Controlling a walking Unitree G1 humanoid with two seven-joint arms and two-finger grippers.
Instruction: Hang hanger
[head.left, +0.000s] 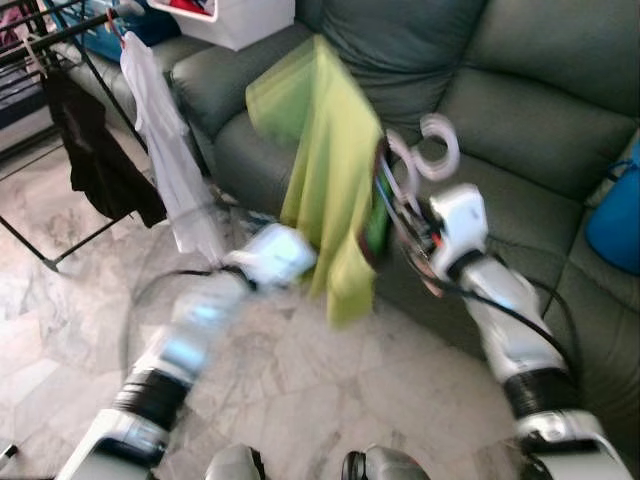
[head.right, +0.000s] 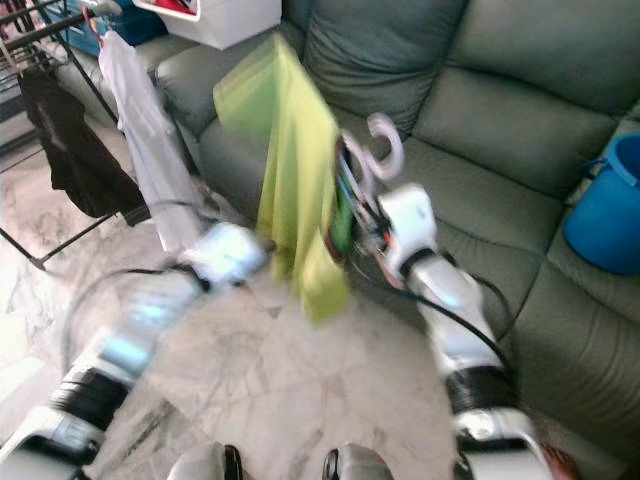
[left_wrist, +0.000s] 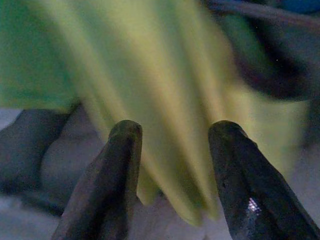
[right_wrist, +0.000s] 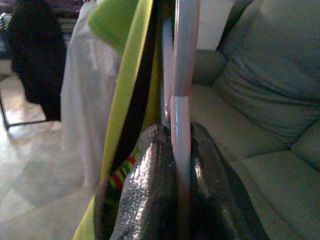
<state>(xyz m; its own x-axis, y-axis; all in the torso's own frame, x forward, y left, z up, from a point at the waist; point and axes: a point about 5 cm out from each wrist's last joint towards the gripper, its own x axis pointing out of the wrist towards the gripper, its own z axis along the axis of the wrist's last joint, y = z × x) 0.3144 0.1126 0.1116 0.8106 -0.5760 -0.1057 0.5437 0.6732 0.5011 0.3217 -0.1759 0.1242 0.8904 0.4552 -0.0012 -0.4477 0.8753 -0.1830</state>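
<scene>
A pale pink plastic hanger (head.left: 435, 150) carries a yellow-green shirt (head.left: 330, 190) and is held up in front of the grey sofa (head.left: 520, 100). My right gripper (right_wrist: 177, 150) is shut on the hanger's stem (right_wrist: 181, 115), its hook (head.right: 385, 140) curling above. My left gripper (left_wrist: 175, 135) is open, its fingers (left_wrist: 125, 145) close to the shirt's lower folds (left_wrist: 165, 100); the left arm (head.left: 270, 255) is blurred, just left of the shirt.
A black drying rack (head.left: 60, 60) stands at the far left with a dark garment (head.left: 95, 150) and a white garment (head.left: 170, 150) hanging on it. A white box (head.left: 235, 20) sits on the sofa arm. A blue object (head.right: 605, 215) rests on the sofa at right. Marble floor (head.left: 300, 390) lies below.
</scene>
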